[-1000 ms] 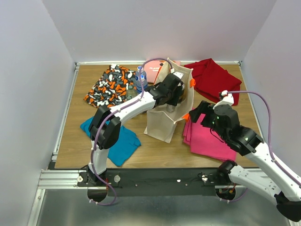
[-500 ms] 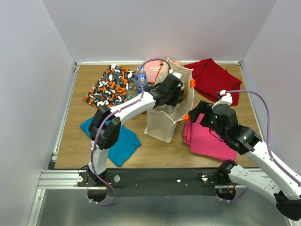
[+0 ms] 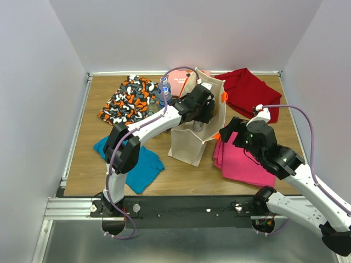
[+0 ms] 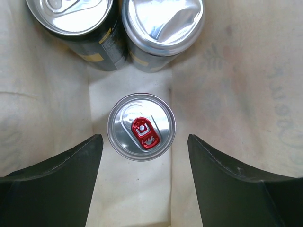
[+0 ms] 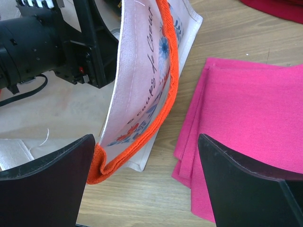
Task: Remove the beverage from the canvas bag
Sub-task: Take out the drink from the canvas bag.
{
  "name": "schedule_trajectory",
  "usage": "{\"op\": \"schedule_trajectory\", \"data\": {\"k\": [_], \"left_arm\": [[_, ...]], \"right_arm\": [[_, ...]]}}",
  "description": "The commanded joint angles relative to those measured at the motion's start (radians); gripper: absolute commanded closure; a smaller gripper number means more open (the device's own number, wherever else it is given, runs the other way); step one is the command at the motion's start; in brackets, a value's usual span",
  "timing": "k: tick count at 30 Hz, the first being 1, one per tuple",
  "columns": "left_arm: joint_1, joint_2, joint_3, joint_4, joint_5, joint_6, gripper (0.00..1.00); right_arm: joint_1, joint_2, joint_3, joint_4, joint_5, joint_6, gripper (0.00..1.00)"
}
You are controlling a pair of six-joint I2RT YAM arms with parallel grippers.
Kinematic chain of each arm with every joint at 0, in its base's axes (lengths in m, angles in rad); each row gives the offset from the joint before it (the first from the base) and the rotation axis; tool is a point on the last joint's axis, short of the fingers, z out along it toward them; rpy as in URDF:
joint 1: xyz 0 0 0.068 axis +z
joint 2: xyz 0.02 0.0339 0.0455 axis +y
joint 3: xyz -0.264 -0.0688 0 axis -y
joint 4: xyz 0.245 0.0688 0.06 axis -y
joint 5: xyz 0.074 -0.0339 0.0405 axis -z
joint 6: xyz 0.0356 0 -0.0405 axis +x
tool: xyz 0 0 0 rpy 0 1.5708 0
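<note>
so the canvas bag (image 3: 193, 134) is standing upright mid-table with its mouth open, and the left gripper (image 4: 143, 142) is poked down into it from above; its jaws are spread wide, one finger either side of the beverage can (image 4: 141, 126), with a clear gap on both sides, so nothing's gripped; that can is the silver-topped one with the red pull tab, upright on the bag floor; two more cans (image 4: 163, 26) sit side by side just beyond it; the right gripper (image 5: 144, 146) is wide too, hanging just right of the bag with the orange handle (image 5: 168, 80) between its fingers; can't tell if either finger touches it; pink cloth (image 5: 246, 123) lies right of the bag, red cloth (image 3: 249, 90) far right, patterned cloth (image 3: 129, 98) far left, teal cloth (image 3: 134, 161) near left
</note>
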Motion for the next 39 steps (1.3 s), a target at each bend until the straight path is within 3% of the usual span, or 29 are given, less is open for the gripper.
{"op": "schedule_trajectory", "data": {"k": [1, 18, 20, 23, 24, 27, 34, 39], "left_arm": [[-0.003, 0.018, 0.059, -0.029, -0.024, 0.016, 0.18], [-0.003, 0.072, 0.047, -0.044, -0.012, 0.018, 0.22], [-0.005, 0.074, 0.046, -0.043, -0.01, 0.022, 0.27], [-0.005, 0.064, 0.044, -0.035, -0.018, 0.024, 0.53], [-0.005, 0.058, 0.026, -0.026, -0.019, 0.025, 0.71], [-0.005, 0.044, 0.021, -0.021, -0.024, 0.03, 1.0], [-0.009, -0.003, 0.03, -0.046, -0.005, 0.045, 1.0], [-0.013, -0.052, 0.122, -0.113, -0.004, 0.09, 1.0]], "right_arm": [[-0.001, 0.015, -0.004, -0.016, 0.037, -0.017, 0.02], [-0.001, 0.015, -0.009, -0.017, 0.041, -0.019, 0.02], [-0.001, 0.017, -0.007, -0.016, 0.041, -0.02, 0.01], [-0.001, 0.02, -0.009, -0.017, 0.04, -0.02, 0.02], [-0.001, 0.017, -0.009, -0.017, 0.041, -0.02, 0.02], [-0.001, 0.015, -0.009, -0.019, 0.041, -0.019, 0.01], [-0.001, 0.012, -0.01, -0.019, 0.041, -0.016, 0.01], [-0.003, 0.017, -0.01, -0.011, 0.035, -0.017, 0.02]]}}
